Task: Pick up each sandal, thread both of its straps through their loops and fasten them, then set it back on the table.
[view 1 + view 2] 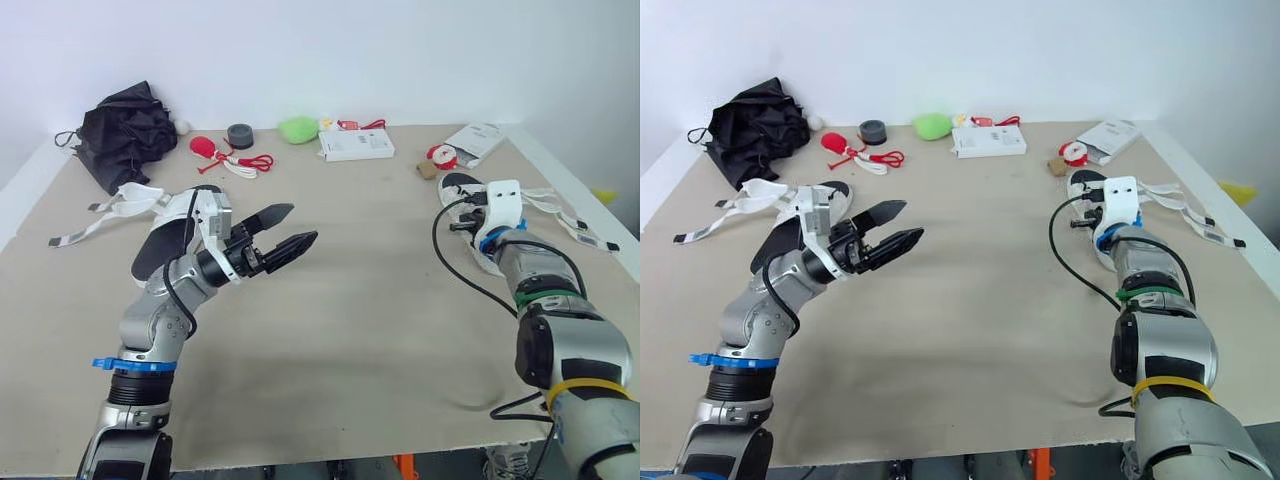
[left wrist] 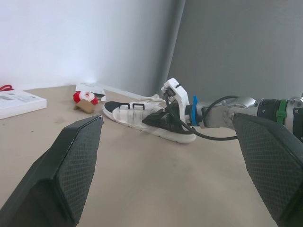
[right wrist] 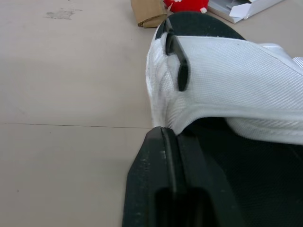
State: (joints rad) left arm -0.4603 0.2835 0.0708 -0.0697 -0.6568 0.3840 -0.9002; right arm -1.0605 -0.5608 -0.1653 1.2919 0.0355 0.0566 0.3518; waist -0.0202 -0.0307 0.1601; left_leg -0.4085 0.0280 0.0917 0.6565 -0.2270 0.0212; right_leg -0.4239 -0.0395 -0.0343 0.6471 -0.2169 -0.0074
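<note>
The right sandal (image 2: 142, 118), with white mesh straps and a black footbed, lies on the table at the right, its long straps (image 1: 560, 212) trailing toward the right edge. My right gripper (image 2: 158, 119) reaches into its near side, and its fingertips (image 3: 166, 137) are pressed together on the edge of the white upper (image 3: 222, 80). The left sandal (image 1: 160, 245) rests at the left, partly behind my left arm, with its loose straps (image 1: 120, 207) spread out toward the left edge. My left gripper (image 1: 292, 232) hovers open above the table's middle, holding nothing.
Along the back stand a black bag (image 1: 125, 130), red cords (image 1: 245, 162), a grey tape roll (image 1: 240, 135), a green lump (image 1: 298, 129), a white box (image 1: 355, 146) and a white packet (image 1: 475, 143). A cardboard scrap (image 1: 428, 170) and a red-white toy (image 1: 442, 155) lie just beyond the right sandal.
</note>
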